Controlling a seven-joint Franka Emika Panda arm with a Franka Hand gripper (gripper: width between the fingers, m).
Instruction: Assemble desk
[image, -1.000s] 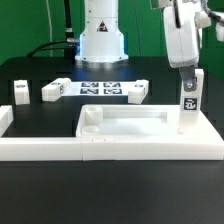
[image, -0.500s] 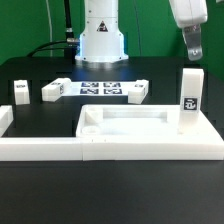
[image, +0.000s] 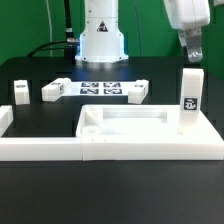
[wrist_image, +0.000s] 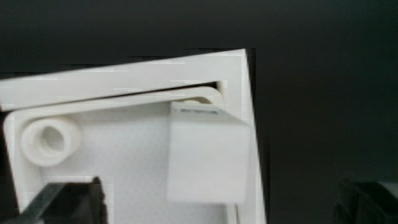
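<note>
The white desk top (image: 140, 124), a shallow tray with a raised rim, lies against the front rail. One white tagged leg (image: 189, 98) stands upright in its corner at the exterior view's right. My gripper (image: 192, 52) hangs above that leg, apart from it, open and empty. In the wrist view the leg (wrist_image: 206, 150) stands in the top's corner (wrist_image: 125, 95), between and beyond my spread dark fingers (wrist_image: 68, 200); the gripper (wrist_image: 222, 215) holds nothing. Three loose legs (image: 21, 93), (image: 53, 91), (image: 137, 92) lie on the black table behind the top.
The marker board (image: 100, 89) lies flat between the loose legs, in front of the robot base (image: 101, 35). The long low white border rail (image: 40, 149) runs along the front and turns up the exterior view's left side. A round socket (wrist_image: 48, 140) shows in the desk top.
One second ago my gripper was down on the upright leg. It has let go and risen straight up; the leg stays standing in the corner.
</note>
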